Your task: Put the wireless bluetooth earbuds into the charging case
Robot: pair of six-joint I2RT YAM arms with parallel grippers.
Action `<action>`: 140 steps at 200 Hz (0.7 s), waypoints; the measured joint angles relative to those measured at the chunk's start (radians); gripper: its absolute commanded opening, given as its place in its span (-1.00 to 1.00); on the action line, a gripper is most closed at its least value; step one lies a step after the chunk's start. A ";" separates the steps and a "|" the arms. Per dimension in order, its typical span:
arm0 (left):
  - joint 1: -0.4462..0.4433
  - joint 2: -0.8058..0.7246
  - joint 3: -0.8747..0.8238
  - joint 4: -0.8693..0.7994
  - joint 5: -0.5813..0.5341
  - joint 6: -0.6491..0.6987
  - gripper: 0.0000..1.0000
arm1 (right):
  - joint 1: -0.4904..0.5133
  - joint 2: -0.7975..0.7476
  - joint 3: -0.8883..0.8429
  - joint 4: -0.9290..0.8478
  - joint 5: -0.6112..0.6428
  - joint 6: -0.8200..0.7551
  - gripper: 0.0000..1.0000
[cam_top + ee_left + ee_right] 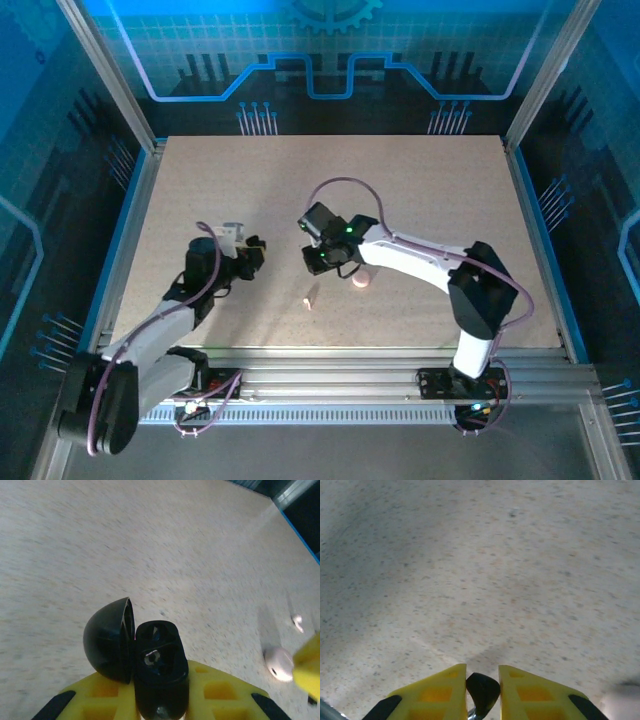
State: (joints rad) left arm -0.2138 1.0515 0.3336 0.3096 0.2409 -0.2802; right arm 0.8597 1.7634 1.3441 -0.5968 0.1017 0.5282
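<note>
My left gripper (251, 256) is shut on an open black charging case (160, 667), its domed lid (107, 640) swung to the left. One socket holds something with a silvery tip; the far socket looks empty. My right gripper (317, 262) hovers just right of the case, shut on a small black earbud (482, 690) pinched between its yellow fingers (437, 692). A whitish earbud (311, 297) lies on the table in front of the grippers, also visible as the whitish earbud (297, 622) in the left wrist view.
A round pink puck (360, 280) rests on the table under the right arm's forearm, seen as the pale puck (278, 663) in the left wrist view. The speckled beige tabletop (420, 190) stretches open behind both grippers, framed by metal rails.
</note>
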 measured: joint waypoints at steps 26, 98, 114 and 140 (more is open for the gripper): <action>-0.099 0.138 0.024 0.079 0.038 0.044 -0.65 | -0.053 -0.091 -0.103 0.031 -0.003 0.000 -0.60; -0.240 0.452 0.106 0.382 0.188 0.114 -0.64 | -0.142 -0.354 -0.301 0.157 0.035 -0.035 -0.60; -0.263 0.482 0.117 0.425 0.218 0.132 -0.64 | -0.143 -0.394 -0.332 0.189 0.046 -0.050 -0.61; -0.303 0.506 0.141 0.481 0.258 0.168 -0.63 | -0.143 -0.442 -0.368 0.232 0.056 -0.065 -0.61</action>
State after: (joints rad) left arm -0.5163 1.5578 0.4744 0.7906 0.4992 -0.1120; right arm 0.7166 1.3212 0.9760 -0.3649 0.1574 0.4633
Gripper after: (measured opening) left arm 0.199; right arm 0.198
